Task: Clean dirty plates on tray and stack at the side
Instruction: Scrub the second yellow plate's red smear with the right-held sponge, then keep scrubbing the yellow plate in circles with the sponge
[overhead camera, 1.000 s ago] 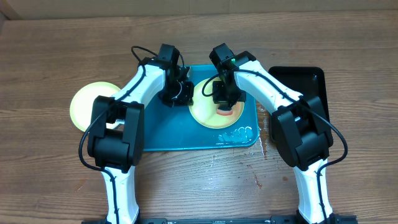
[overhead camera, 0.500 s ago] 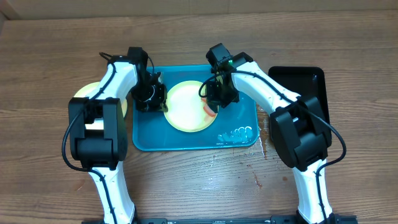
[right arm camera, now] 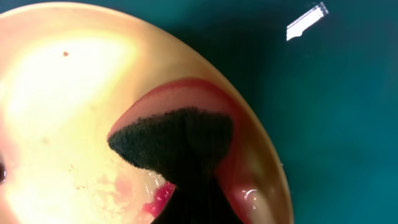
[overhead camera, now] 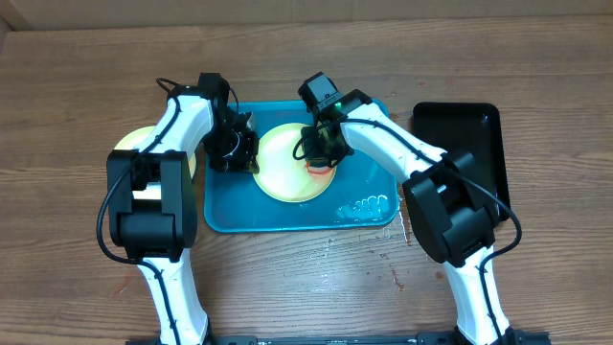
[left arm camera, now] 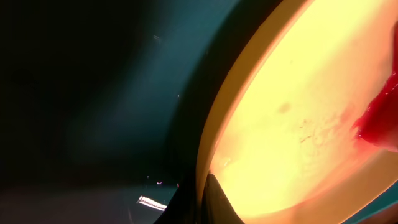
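A pale yellow-green plate (overhead camera: pixel 287 168) lies on the turquoise tray (overhead camera: pixel 230 216), with red sauce smeared near its right rim. My left gripper (overhead camera: pixel 235 151) is shut on the plate's left rim, which shows pinched between the dark fingers in the left wrist view (left arm camera: pixel 202 190). My right gripper (overhead camera: pixel 321 151) is shut on a dark sponge (right arm camera: pixel 174 140) that presses on the plate's sauce-stained right part (right arm camera: pixel 205 90). A second yellow-green plate (overhead camera: pixel 134 153) lies on the table left of the tray, partly under my left arm. The light blue plate is out of view.
A smaller black tray (overhead camera: pixel 460 144) lies to the right of the turquoise tray. Clear wet droplets (overhead camera: pixel 367 206) sit in the turquoise tray's front right corner. Small red specks (overhead camera: pixel 395 278) mark the wooden table in front.
A second ago the plate was further right; my left gripper has drawn it left across the tray. Since half a second ago my right gripper has slid the sponge slightly left.
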Controlling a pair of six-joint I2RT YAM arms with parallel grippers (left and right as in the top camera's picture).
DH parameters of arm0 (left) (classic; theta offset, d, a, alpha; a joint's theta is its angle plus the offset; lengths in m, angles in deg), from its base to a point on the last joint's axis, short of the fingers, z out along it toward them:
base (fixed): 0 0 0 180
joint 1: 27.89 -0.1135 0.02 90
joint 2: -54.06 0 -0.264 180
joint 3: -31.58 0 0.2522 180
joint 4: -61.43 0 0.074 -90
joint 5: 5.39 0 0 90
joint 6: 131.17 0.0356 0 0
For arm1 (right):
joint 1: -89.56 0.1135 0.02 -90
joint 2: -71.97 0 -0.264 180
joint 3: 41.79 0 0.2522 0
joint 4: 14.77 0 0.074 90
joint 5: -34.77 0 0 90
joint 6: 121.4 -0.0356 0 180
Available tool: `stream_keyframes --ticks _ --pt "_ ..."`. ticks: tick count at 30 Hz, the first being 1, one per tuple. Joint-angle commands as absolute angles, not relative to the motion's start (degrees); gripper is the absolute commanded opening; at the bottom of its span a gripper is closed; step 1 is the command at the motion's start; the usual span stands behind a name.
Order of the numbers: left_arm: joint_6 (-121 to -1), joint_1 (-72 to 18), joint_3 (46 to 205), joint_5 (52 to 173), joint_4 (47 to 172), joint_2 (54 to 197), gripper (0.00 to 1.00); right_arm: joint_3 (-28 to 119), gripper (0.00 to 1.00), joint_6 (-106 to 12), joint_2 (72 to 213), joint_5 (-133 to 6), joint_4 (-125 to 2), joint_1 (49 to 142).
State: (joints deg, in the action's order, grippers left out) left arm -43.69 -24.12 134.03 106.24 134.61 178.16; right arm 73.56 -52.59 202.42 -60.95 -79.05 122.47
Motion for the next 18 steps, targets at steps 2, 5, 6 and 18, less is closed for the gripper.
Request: stream_keyframes --ticks 2,5,6,18 --pt "-40.92 -22.61 133.52 108.32 134.89 177.15 0.04 73.58 0.04 -53.09 207.82 -67.37 -77.74 123.74" --pt "-40.92 -22.61 133.52 109.08 134.76 177.15 0.04 73.58 0.04 -54.16 208.43 -74.50 -75.42 123.85" --pt "-40.90 -22.61 133.52 109.39 134.76 177.15 0.04 73.58 0.04 -54.16 208.43 -76.27 -74.64 123.93" --pt "-40.92 -22.63 133.52 109.91 134.37 177.15 0.04 73.58 0.04 -51.89 208.43 -84.95 -76.08 126.16"
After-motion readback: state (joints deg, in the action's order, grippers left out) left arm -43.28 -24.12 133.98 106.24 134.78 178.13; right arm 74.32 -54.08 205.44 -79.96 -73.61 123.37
